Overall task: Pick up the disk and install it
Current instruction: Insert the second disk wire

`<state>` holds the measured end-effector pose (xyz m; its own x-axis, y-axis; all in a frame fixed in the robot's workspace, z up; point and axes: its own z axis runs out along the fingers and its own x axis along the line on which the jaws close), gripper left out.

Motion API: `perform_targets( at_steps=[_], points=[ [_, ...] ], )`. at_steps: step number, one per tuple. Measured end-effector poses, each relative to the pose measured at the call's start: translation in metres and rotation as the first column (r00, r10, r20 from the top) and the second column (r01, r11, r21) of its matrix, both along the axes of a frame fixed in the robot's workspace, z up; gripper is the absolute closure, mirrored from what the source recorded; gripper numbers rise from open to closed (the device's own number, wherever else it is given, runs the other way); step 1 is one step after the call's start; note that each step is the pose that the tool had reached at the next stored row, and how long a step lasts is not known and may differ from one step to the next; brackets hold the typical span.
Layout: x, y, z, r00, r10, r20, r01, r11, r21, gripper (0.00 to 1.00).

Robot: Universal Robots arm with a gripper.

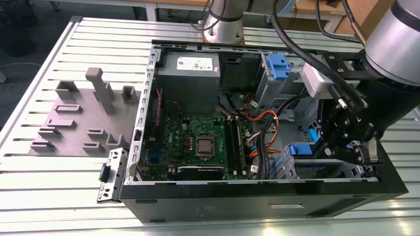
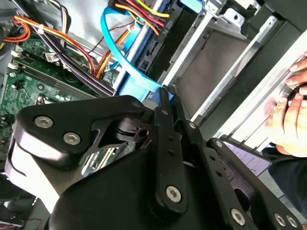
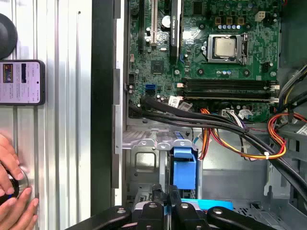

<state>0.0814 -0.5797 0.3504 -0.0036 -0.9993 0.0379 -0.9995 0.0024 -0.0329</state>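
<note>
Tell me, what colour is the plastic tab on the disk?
Bright blue; the disk tab shows best in the first wrist view.

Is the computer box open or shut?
Open. The case has no side cover, so the green board, cables and end effector inside show.

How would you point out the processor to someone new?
Find the open black computer case on the slatted metal table, then the green motherboard inside it. Near the board's middle sits the square silver processor in its metal socket, the only shiny square beside the long black memory slots.
</note>
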Motion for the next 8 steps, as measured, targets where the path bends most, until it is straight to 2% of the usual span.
perform_targets(
  at_steps=[8],
  points=[
    [-0.0051, -0.0089, -0.0013, 1.0, 0.003, 0.0012, -0.003, 1.0, 0.0012, 0.84]
  ],
)
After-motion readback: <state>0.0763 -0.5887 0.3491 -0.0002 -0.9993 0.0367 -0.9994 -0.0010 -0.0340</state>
